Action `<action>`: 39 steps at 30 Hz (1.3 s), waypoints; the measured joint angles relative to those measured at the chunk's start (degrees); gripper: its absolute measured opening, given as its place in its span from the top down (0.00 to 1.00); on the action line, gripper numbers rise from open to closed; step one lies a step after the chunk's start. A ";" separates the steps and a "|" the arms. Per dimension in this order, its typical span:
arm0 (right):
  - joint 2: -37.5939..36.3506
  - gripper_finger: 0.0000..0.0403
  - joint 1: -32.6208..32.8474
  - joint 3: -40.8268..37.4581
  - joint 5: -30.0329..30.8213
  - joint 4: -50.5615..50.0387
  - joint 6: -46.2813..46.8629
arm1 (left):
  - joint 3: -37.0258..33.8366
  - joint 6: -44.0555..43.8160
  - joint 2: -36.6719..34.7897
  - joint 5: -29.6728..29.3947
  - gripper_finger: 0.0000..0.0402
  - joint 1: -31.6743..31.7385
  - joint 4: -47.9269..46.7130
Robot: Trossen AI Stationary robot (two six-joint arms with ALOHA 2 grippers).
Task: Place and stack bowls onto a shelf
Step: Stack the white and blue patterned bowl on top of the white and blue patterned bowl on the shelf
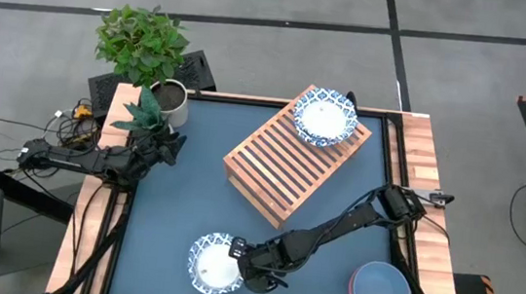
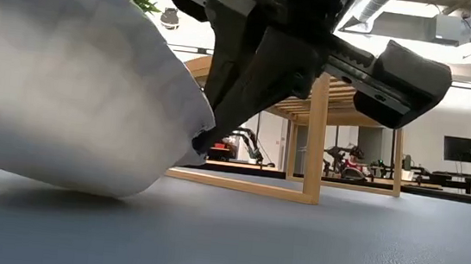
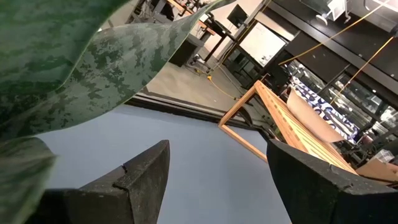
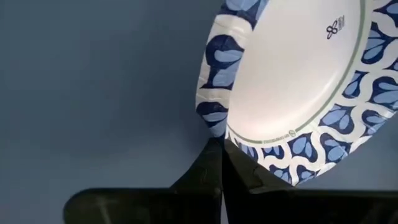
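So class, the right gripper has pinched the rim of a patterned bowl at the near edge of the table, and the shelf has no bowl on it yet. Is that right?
Not quite: the shelf already holds one patterned bowl at its far end, as the high view shows. The rest stands: the right gripper is shut on the rim of the near bowl.

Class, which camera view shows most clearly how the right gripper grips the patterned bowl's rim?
The right wrist view: the right gripper is shut on the patterned bowl at its rim. The high view shows only where they meet. The low view shows the bowl's white wall, tilted off the table. The left wrist view shows neither.
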 joint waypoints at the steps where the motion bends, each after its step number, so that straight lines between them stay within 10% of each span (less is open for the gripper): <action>1: 0.00 0.96 0.00 0.00 0.78 0.01 0.38 | 0.00 -0.02 0.00 0.00 0.37 -0.02 0.00; 14: -13.34 0.96 -1.48 1.11 17.88 -3.05 5.75 | 0.00 0.02 0.00 0.02 0.37 -0.02 0.00; 26: -36.55 0.96 -16.97 1.14 32.82 -21.08 14.26 | 0.00 5.08 0.02 3.55 0.37 -0.01 0.36; 39: -45.70 0.96 -30.99 1.14 31.45 -38.71 26.06 | 0.02 -4.66 0.00 17.56 0.37 -0.02 1.02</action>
